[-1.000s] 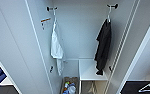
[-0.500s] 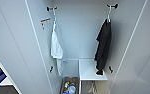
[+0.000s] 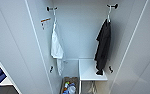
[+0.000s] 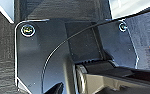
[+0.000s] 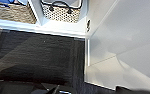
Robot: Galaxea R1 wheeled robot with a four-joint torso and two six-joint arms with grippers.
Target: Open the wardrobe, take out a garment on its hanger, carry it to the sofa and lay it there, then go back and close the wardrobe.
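Wardrobe: the wardrobe (image 3: 78, 32) stands wide open, both doors swung out to either side, white interior on full show.
Garment: there it is, the black garment (image 3: 103, 47), hanging on the right side of the interior, its hem ending over the top of the white shelf (image 3: 91, 71) below.
Hanger: the white hanger (image 3: 108, 16) hooks onto the black bracket (image 3: 112, 6) at the top right, and the garment drapes straight down from it.
Other cloth: a white garment (image 3: 56, 47) hangs on the left side, well apart from the black one; not our target.
Low down: a basket (image 3: 69, 86) of bits sits at the bottom beside the shelf; the right wrist view catches woven baskets (image 5: 61, 11) and dark carpet (image 5: 36, 60).
Hands: I cannot tell whether either hand is spread or pressed together; the fingers cannot be made out.
Step in hand: by my reading, the door step is done and the reach for the hanger comes now.
Doing it well: go for the hanger neck just under the hook, lift up first to clear the bracket, then draw out; tugging the fabric risks sliding it off.
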